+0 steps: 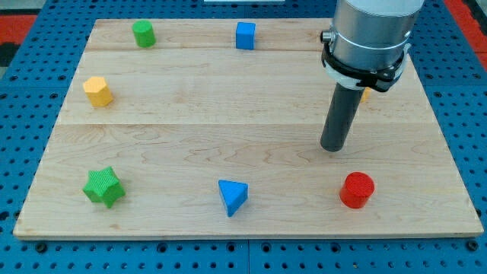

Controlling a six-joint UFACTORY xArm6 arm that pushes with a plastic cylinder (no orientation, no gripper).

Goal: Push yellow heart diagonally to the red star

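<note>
My tip rests on the wooden board, right of the middle. Only a small yellow sliver shows by the arm's collar, up and to the right of the tip. Its shape is hidden, so I cannot tell whether it is the yellow heart. No red star shows in the view; the arm's grey body covers the board's top right part. A red cylinder stands just below and right of the tip, apart from it.
A green cylinder and a blue cube stand along the view's top. A yellow hexagonal block is at the left. A green star and a blue triangle are near the bottom edge.
</note>
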